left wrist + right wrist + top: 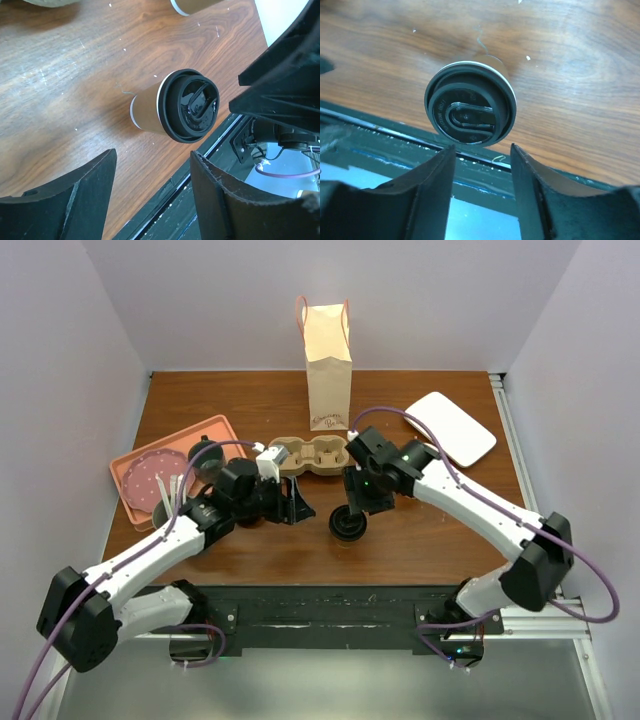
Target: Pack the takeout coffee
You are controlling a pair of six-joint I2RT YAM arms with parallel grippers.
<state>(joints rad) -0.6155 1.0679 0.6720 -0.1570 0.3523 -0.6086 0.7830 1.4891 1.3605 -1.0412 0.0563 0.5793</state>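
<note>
The takeout coffee stood upright close to the near edge of the table, low in the centre of the overhead view. Its black lid faced up, so its long axis ran straight up from the wood.

My right gripper was the nearer one. In its own wrist view the lid filled the middle of the frame just above my fingertips. The jaws stood apart with nothing between them, and the cup sat beyond the tips rather than inside the gap. From overhead, that gripper hung just above the cup in the frame and slightly to its right.

My left gripper lay to the cup's left in the overhead view, a little farther off. Its jaws were also parted and empty. Its wrist view showed the cup's tan side and lid in the middle of the frame, clear of both fingers.

I judged the right arm better placed to take the cup, closing around the wall below the lid.

Farther back, at the middle of the overhead frame, lay the cardboard cup carrier. Behind it, at top centre, the paper bag stood upright.
</note>
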